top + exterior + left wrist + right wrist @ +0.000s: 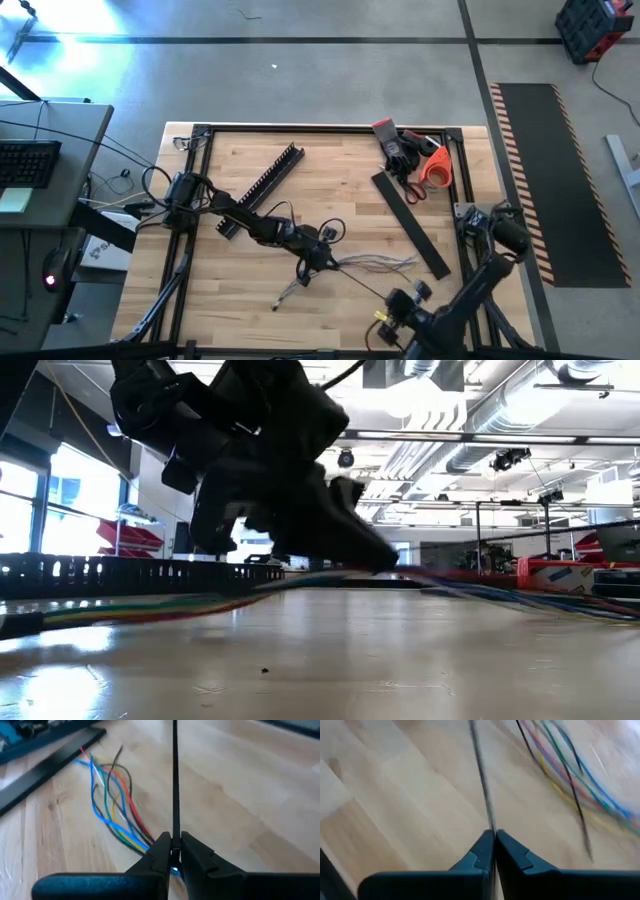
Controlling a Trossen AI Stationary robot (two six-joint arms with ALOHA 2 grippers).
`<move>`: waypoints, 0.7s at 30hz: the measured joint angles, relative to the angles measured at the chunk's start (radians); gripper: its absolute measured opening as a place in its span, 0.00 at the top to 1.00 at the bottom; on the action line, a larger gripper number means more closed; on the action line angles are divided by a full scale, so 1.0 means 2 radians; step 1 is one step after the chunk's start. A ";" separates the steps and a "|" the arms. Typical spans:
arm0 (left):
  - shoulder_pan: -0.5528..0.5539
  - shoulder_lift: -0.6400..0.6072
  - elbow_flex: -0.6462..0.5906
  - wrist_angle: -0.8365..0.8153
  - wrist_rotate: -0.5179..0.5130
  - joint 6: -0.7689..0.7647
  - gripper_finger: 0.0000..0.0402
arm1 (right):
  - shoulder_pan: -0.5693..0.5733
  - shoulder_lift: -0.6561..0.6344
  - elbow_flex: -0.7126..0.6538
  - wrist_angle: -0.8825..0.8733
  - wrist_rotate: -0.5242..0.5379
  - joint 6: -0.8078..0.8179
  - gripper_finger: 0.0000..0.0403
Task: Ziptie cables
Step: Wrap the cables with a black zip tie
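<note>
i've got both the left gripper [172, 851] and right gripper [494, 840] clenched on the zip tie [175, 780] by the cables [385, 264]; next i pull it tight.

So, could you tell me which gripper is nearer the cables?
Left. The left gripper sits at the cables, shut on a thin black zip tie; the right gripper is apart, nearer the table's front edge.

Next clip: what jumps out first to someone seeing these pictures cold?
A thin black zip tie is stretched taut across the table's middle, the left gripper shut on one end, the right gripper on the other near the front edge. Beside the left gripper the coloured cables fan out over the wood. A black slotted duct lies diagonally at back left.
</note>
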 joint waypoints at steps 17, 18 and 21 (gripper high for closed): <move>0.003 0.000 -0.003 -0.015 -0.006 -0.003 0.97 | -0.014 0.000 0.008 0.003 0.129 -0.051 0.88; 0.003 0.000 -0.003 -0.016 -0.006 -0.004 0.97 | -0.024 0.000 0.003 0.032 0.153 -0.086 0.84; 0.002 0.000 -0.003 -0.015 -0.006 -0.004 0.97 | -0.062 -0.001 -0.029 0.122 0.185 -0.184 0.70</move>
